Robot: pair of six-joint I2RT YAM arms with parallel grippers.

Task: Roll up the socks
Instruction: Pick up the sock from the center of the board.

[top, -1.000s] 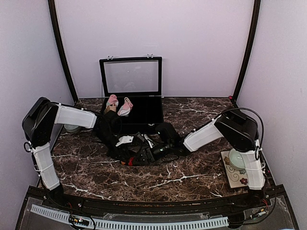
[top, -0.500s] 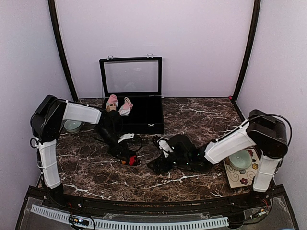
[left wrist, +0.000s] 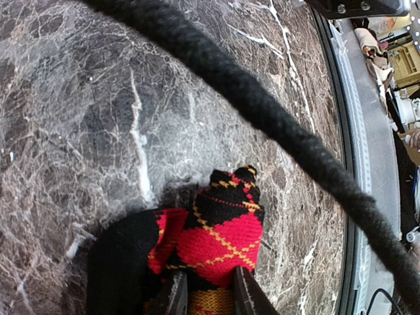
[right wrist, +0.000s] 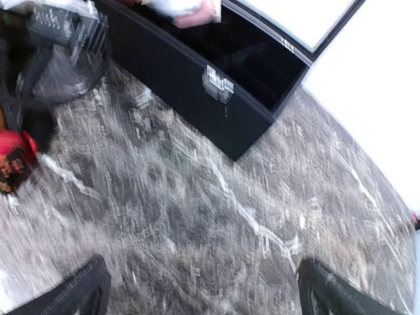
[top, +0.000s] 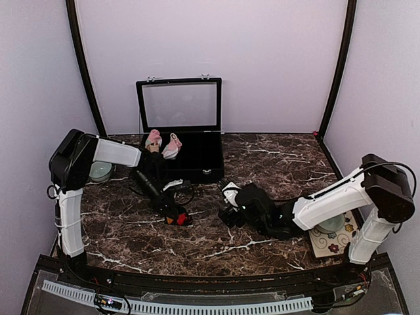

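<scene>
Left wrist view shows where trouble looks likeliest. The black argyle sock lies bunched on the marble table, and only its near end is caught between the fingers. The rest of the bundle is loose, with nothing pressing it down. If the arm lifts or drags from this hold, the soft knit may slip out or the folds may spring open. A black cable slants close above the sock and could brush it on a lift.

Farther back, the pink sock sits at the left end of the open black case, well apart from the argyle one, so it is not yet in hand. A hurried reach could knock against the case wall.

The left gripper has its jaws drawn narrow and clamped on the argyle sock's red-and-yellow diamond patch. The right gripper stands wide apart over bare marble, holding and touching nothing. It is too far to the sock's right to steady the bundle.
</scene>
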